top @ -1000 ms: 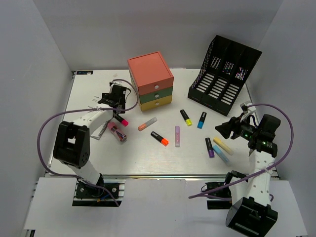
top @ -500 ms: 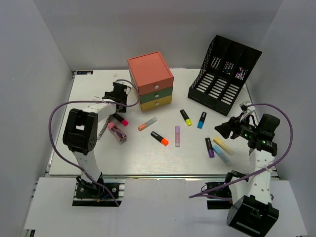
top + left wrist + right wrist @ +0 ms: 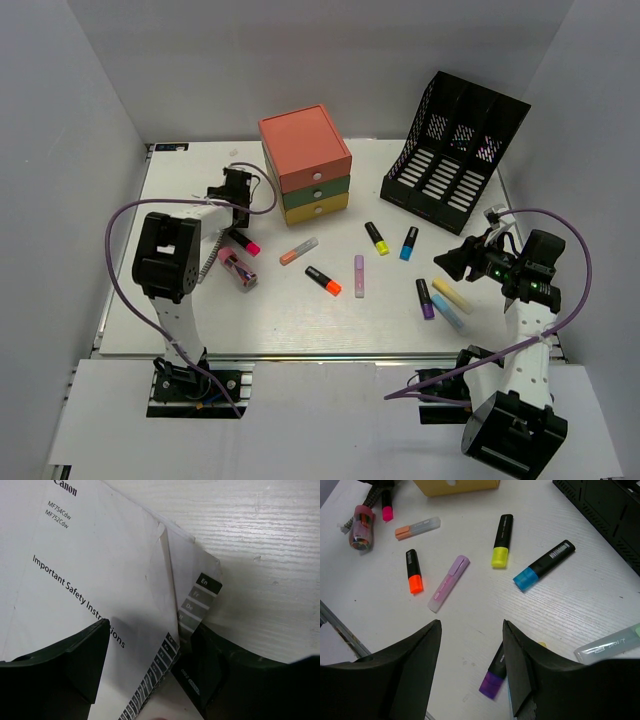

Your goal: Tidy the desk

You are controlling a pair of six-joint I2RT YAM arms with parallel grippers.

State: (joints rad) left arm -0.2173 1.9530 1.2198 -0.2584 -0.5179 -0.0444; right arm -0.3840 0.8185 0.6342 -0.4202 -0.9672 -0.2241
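The left hand (image 3: 149, 647) is held low over a booklet (image 3: 90, 555), the right hand (image 3: 471, 630) above the desk (image 3: 580, 600), both with fingers apart.

Bright, even light from above; I see short soft shadows on the tabletop (image 3: 300, 320); left hand (image 3: 150, 635) dark, blurred up close

Boxed in on three sides by a left wall (image 3: 60, 150), a back wall (image 3: 300, 60) and a right wall (image 3: 600, 130), all plain grey-white and bare, meeting in straight corners. Lit softly and evenly, with only short faint shadows. Floored by the desk (image 3: 300, 320), flat, white, finely grained up close. Edged in front by a metal rail (image 3: 330, 357), then a white ledge (image 3: 330, 420) with two dark notches.
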